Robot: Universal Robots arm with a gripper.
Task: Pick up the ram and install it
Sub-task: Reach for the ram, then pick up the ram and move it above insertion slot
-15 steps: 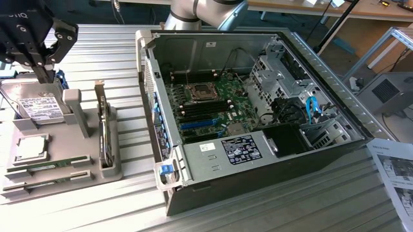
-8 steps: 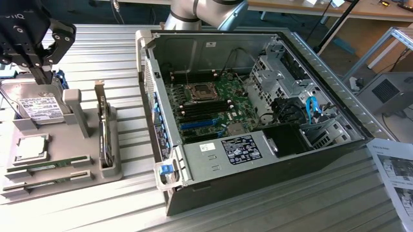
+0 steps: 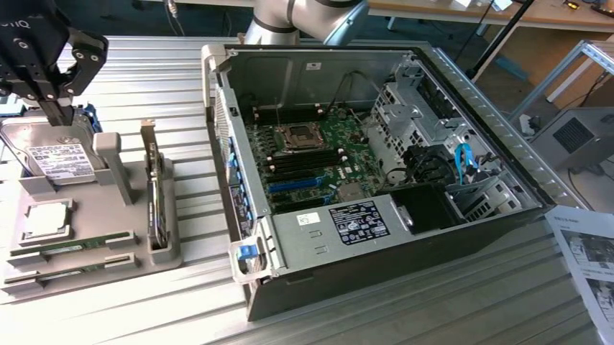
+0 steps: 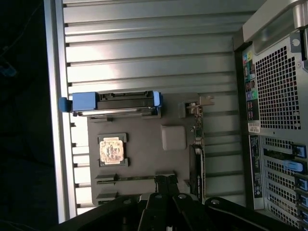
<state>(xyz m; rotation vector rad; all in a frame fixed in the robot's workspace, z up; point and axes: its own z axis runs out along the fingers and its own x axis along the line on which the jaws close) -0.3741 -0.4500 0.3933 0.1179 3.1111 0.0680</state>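
While black gripper [image 3: 57, 111] hangs pressed together, empty, long thin green ram stick [image 3: 67, 248] sits slotted in grey tray [image 3: 115, 277], at tray edge farthest from gripper. Advice: spread jaws first, centre on mid-length, pinch flat faces, lift straight.

Exterior camera: mounted off the arm and high, angled down across the ribbed metal worktop [image 3: 144, 316]. Mid distance. Takes in the whole open black computer case [image 3: 336, 287], with the flat grey parts tray [image 3: 115, 212] just beside it, toward the exterior view's left.

Wrist camera: well above the tray, facing straight down onto it past the black gripper [image 4: 166, 179].

Shared by both: the tray and its parts, the worktop slats around the tray, and the case wall nearest the tray.
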